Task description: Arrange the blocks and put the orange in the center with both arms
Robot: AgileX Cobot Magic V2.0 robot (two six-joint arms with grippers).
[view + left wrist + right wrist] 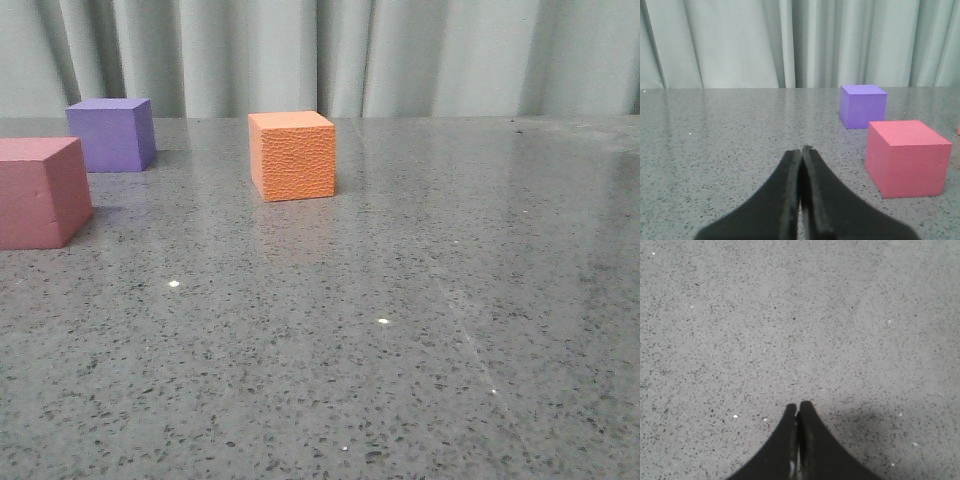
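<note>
The orange cube [292, 155] with pebbled sides stands on the grey speckled table [400, 330], toward the back middle. The purple cube [112, 134] stands at the back left, and the pinkish-red cube [40, 191] is nearer, at the left edge of the front view. No gripper shows in the front view. In the left wrist view my left gripper [801, 151] is shut and empty, with the pinkish-red cube [906, 157] and the purple cube [863, 105] ahead and off to one side. A sliver of orange [958, 131] shows at that frame's edge. My right gripper [799, 406] is shut and empty over bare table.
A pale grey-green curtain [330, 55] hangs behind the table's far edge. It also shows in the left wrist view [740, 42]. The right wrist view holds only speckled tabletop [800, 315].
</note>
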